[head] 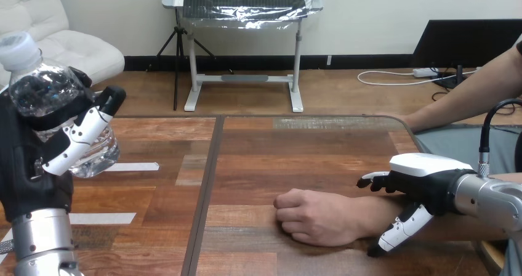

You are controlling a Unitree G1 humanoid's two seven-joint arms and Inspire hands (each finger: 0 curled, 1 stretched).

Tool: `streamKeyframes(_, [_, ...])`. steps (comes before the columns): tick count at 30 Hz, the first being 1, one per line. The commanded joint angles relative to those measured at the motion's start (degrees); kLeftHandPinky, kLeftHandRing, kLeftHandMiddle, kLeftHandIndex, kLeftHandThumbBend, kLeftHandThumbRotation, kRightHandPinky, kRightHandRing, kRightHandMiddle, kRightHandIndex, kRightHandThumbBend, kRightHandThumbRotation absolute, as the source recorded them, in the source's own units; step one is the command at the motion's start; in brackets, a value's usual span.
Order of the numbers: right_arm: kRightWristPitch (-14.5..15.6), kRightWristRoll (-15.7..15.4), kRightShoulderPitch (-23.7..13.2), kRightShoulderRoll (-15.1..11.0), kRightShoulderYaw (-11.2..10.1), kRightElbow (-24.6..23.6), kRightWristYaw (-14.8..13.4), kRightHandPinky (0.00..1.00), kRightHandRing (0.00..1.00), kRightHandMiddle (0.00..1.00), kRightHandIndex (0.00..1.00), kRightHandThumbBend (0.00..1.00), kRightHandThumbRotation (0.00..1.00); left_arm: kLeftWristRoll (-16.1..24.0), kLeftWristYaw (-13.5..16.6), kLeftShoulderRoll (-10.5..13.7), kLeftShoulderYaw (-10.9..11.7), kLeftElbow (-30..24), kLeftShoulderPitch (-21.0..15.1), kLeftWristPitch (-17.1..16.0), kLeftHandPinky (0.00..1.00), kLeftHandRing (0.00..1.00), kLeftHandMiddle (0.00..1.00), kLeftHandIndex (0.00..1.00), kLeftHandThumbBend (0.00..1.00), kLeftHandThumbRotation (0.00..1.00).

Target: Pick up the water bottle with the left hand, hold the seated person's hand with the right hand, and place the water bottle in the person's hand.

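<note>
– Left robot hand: what is carried in it?
– The water bottle is clamped in it, with the fingers and thumb wrapped round the clear body. The bottle is held upright and raised well clear of the table, its cap standing above the fingers.
– And the right robot hand?
– Its fingers are spread open over the far side of the person's wrist, with the thumb set on the near side. How firmly the wrist is pressed cannot be told.
– Where is the person's hand from there?
– Just past the right robot hand's fingertips, on the side toward the left robot hand. It is rested on the table as a closed fist, well apart from the bottle and lower than it.
– So which step is in hand?
– The pick-up and the hold are judged done; the hand-over is not yet begun.
– What is called for next?
– The bottle would have to be carried across and lowered toward the fist. The fist would first need to be opened, since no palm is offered for the bottle to be set in.
</note>
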Motion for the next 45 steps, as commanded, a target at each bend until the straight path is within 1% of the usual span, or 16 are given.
streamKeyframes(1, [0.5, 0.1, -1.3, 0.3, -0.9, 0.1, -0.5, 0.69, 0.86, 0.9, 0.93, 1.0, 0.48, -0.6, -0.4, 0.7, -0.4, -1.6, -2.5, -1.0, 0.2, 0.26, 0.32, 0.38, 0.48, 0.0])
streamKeyframes(4, [0.6, 0.2, -1.4, 0.4, -0.8, 0.1, -0.3, 0.68, 0.86, 0.9, 0.93, 1.0, 0.48, -0.8, -0.8, 0.8, -0.4, -1.3, -2.6, -1.5, 0.2, 0.26, 0.32, 0.38, 0.48, 0.0])
streamKeyframes(16, [-0.1, -0.9, -1.6, 0.5, -0.1, 0.7, -0.7, 0.66, 0.83, 0.88, 0.91, 1.0, 0.46, -1.1, -0.8, 0.8, -0.3, -1.6, -2.6, -1.2, 0.2, 0.26, 0.32, 0.38, 0.49, 0.0])
streamKeyframes(25, [1.0, -2.0, -1.8, 1.0, 0.5, 0.7, 0.1, 0.66, 0.84, 0.88, 0.91, 1.0, 0.45, -1.2, -0.8, 0.9, -0.3, -2.1, -2.6, -0.8, 0.2, 0.26, 0.31, 0.38, 0.49, 0.0])
streamKeyframes(32, [1.7, -3.9, -2.7, 2.0, 1.8, 3.0, 0.5, 0.68, 0.85, 0.88, 0.91, 1.0, 0.45, -1.6, -1.0, 0.7, -0.5, -2.6, -2.5, -0.5, 0.2, 0.26, 0.31, 0.38, 0.48, 0.0])
streamKeyframes(37, [1.5, -4.6, -3.1, 2.4, 2.5, 4.4, 0.3, 0.68, 0.85, 0.88, 0.9, 1.0, 0.46, -2.4, -1.2, 0.6, -0.5, -2.8, -2.5, -0.2, 0.2, 0.25, 0.31, 0.38, 0.48, 0.0])
streamKeyframes(43, [1.0, -6.0, -3.5, 2.7, 4.0, 6.3, -0.3, 0.69, 0.86, 0.88, 0.89, 1.0, 0.47, -2.7, -1.3, 0.6, -0.5, -3.2, -2.4, 0.2, 0.2, 0.25, 0.32, 0.38, 0.47, 0.0])
streamKeyframes(45, [1.3, -6.4, -3.6, 3.0, 4.4, 6.8, 0.1, 0.69, 0.87, 0.89, 0.89, 1.0, 0.48, -2.8, -1.3, 0.7, -0.5, -3.3, -2.3, 0.4, 0.2, 0.25, 0.32, 0.38, 0.47, 0.0])
